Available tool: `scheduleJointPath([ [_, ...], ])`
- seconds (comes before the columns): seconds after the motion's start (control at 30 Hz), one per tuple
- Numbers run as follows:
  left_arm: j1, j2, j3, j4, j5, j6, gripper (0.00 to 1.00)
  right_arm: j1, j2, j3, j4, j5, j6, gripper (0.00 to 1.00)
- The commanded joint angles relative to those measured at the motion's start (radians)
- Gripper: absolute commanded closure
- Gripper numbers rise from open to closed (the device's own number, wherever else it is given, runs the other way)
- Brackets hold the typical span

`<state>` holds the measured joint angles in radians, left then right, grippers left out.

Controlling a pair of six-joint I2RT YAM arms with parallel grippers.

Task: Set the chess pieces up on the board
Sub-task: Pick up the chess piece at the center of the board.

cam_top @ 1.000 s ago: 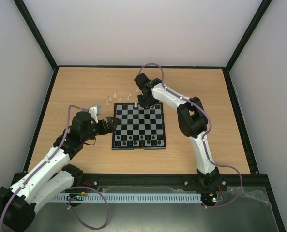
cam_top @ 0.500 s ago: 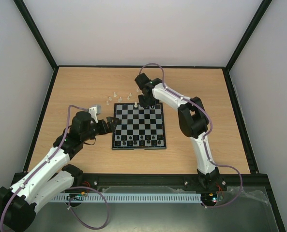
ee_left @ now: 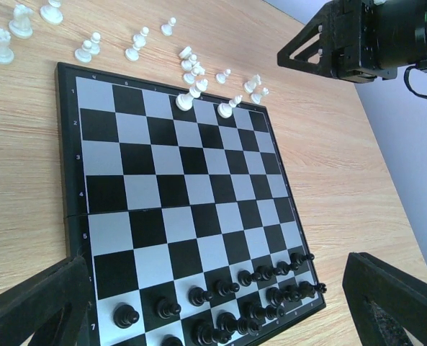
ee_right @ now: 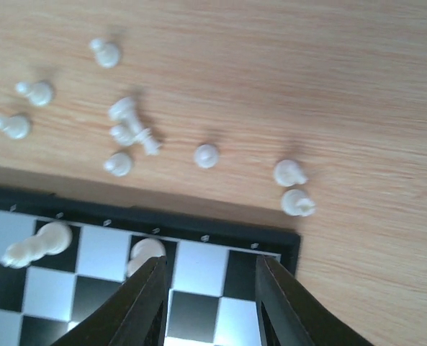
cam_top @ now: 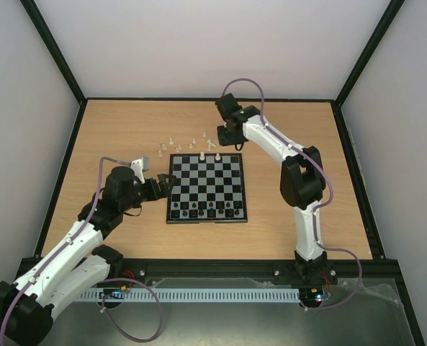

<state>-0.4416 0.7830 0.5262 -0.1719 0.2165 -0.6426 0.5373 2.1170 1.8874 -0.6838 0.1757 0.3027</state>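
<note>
Flat checkered board (ee_left: 163, 187) lay on the wood-grain counter (cam_top: 127, 122), rounded cream pieces (ee_right: 206, 155) scattered past its far edge. Left fingers (ee_left: 393, 303) gaped wide; right fingers (ee_right: 145, 310) stood slightly apart, empty.

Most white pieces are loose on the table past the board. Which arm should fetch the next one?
Right. The right gripper hangs open and empty over the board's far edge, beside the loose white pieces. The left gripper sits off the board's left side, farther away.
</note>
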Motion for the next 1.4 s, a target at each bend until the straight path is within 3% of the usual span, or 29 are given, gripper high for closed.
scheduleJointPath([
  [0.0,0.01,-0.015,-0.003,-0.013,-0.003,0.012,0.01,-0.034,0.016,0.015,-0.036,0.048,0.0,0.65],
  [0.6,0.018,-0.03,0.001,-0.034,-0.008,0.017,0.01,-0.105,0.211,0.192,-0.073,0.039,-0.035,0.7],
  [1.37,0.029,-0.021,-0.004,-0.025,0.001,0.017,0.01,-0.123,0.269,0.184,-0.065,-0.016,-0.053,0.74],
])
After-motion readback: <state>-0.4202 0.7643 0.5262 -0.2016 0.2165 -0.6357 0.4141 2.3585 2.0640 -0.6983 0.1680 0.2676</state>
